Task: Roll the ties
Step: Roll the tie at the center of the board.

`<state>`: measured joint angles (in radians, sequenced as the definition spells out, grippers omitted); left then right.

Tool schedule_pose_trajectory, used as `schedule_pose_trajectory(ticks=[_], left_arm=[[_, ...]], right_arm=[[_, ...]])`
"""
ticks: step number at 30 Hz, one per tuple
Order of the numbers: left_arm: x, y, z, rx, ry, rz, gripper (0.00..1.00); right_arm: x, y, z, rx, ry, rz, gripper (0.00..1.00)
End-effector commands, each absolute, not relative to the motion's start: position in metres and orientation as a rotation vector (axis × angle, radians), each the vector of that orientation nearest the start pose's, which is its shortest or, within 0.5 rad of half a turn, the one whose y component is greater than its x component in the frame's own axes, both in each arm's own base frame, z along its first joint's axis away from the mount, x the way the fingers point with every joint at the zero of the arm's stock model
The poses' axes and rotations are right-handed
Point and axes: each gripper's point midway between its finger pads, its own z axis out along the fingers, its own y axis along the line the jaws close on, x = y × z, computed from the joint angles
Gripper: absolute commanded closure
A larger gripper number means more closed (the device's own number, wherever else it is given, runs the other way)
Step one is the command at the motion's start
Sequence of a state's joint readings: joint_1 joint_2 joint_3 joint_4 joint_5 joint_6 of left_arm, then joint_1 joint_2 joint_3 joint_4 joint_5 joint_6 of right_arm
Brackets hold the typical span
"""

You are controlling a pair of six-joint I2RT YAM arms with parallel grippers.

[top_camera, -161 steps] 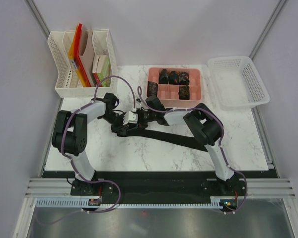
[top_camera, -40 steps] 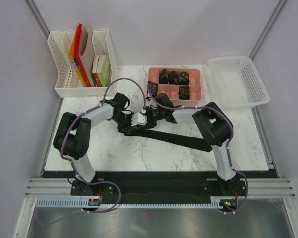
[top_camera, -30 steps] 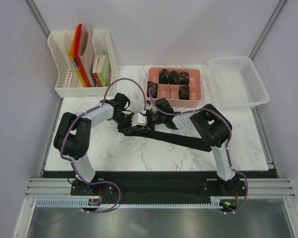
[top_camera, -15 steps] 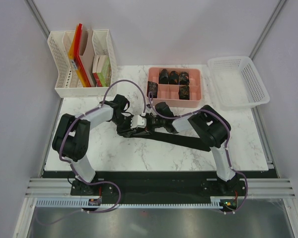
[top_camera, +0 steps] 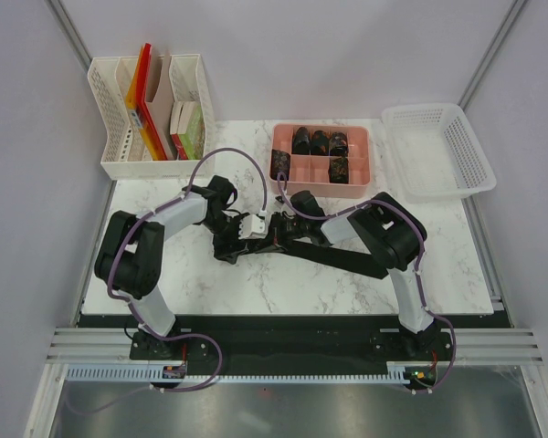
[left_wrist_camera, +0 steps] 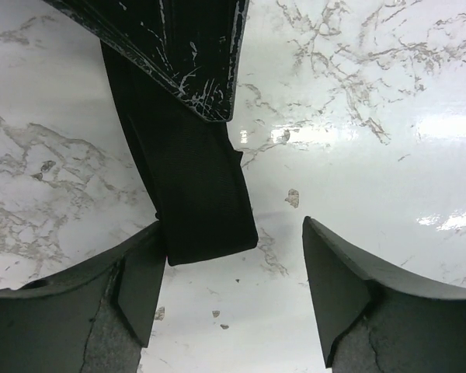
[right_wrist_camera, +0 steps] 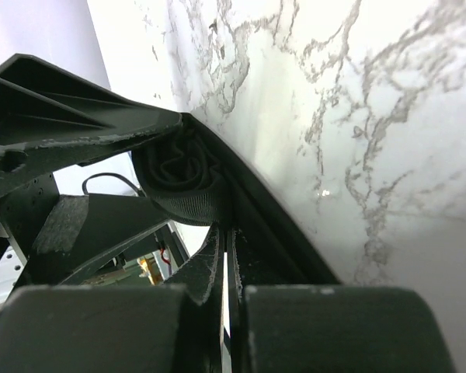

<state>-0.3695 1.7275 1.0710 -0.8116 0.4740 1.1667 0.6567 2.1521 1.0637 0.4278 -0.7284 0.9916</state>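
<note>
Task partly done. Five rolled ties [top_camera: 319, 141] sit as coils in the pink tray [top_camera: 352, 189] at 12 o'clock on the table [top_camera: 210, 292]: three across the far row, one in a near compartment at the right, one in the near-left compartment. One loose tie [top_camera: 342, 258] is left. It lies flat on the table as a long strip, from table centre out toward 4 o'clock.

Both arms meet at the centre end of that strip.

Right pincer [right_wrist_camera: 224, 241]: jaws fully together. A small folded wad of fabric sits right at its tips. That looks like a roll of several turns, pinched, though the exact contact is hard to make out. Call it closed on the loose tie.

Left pincer [left_wrist_camera: 231, 233]: spread wide and holding nothing. The blunt end of the strip lies on the marble between its fingers, up against the finger at 9 o'clock in the wrist view and well clear of the one at 3 o'clock. The right pincer's finger overlaps the strip at 12 o'clock in that view.

Judgement: the roll on the last tie is several turns in and a long strip is still unrolled. What's left is to wind it up and put the coil in the tray. No other loose ties are visible.
</note>
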Motion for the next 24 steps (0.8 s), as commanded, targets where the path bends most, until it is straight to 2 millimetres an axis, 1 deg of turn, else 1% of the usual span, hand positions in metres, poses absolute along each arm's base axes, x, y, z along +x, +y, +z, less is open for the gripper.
schedule_pose_trajectory(ticks=[1,3,4,8,12,16,21,22,23,24], left_arm=[[0.272,-0.158,0.038,1.918,1.956,-0.573,0.22],[0.274,-0.161,0.037,1.907,1.935,-0.569,0.21],[0.28,-0.164,0.038,1.897,1.908,-0.554,0.2],[0.293,-0.17,0.034,1.877,1.879,-0.531,0.2],[0.303,-0.171,0.027,1.88,1.889,-0.513,0.24],[0.301,-0.174,0.022,1.902,1.883,-0.525,0.24],[0.286,-0.178,0.016,1.944,1.867,-0.553,0.23],[0.284,-0.179,0.015,1.949,1.875,-0.555,0.25],[0.283,-0.178,0.011,1.962,1.891,-0.543,0.39],[0.28,-0.175,0.008,1.968,1.912,-0.545,0.48]], right_arm=[[0.279,0.385,0.005,-0.023,2.639,1.507,1.0],[0.28,0.387,0.007,-0.022,2.628,1.523,1.0],[0.28,0.387,0.007,-0.021,2.628,1.524,1.0],[0.281,0.389,0.009,-0.028,2.621,1.534,1.0],[0.282,0.39,0.011,-0.031,2.613,1.543,1.0],[0.284,0.392,0.012,-0.027,2.608,1.552,1.0],[0.287,0.395,0.014,-0.025,2.596,1.564,1.0],[0.288,0.395,0.015,-0.029,2.592,1.564,1.0],[0.288,0.396,0.017,-0.042,2.584,1.566,1.0],[0.287,0.396,0.018,-0.057,2.585,1.574,1.0]])
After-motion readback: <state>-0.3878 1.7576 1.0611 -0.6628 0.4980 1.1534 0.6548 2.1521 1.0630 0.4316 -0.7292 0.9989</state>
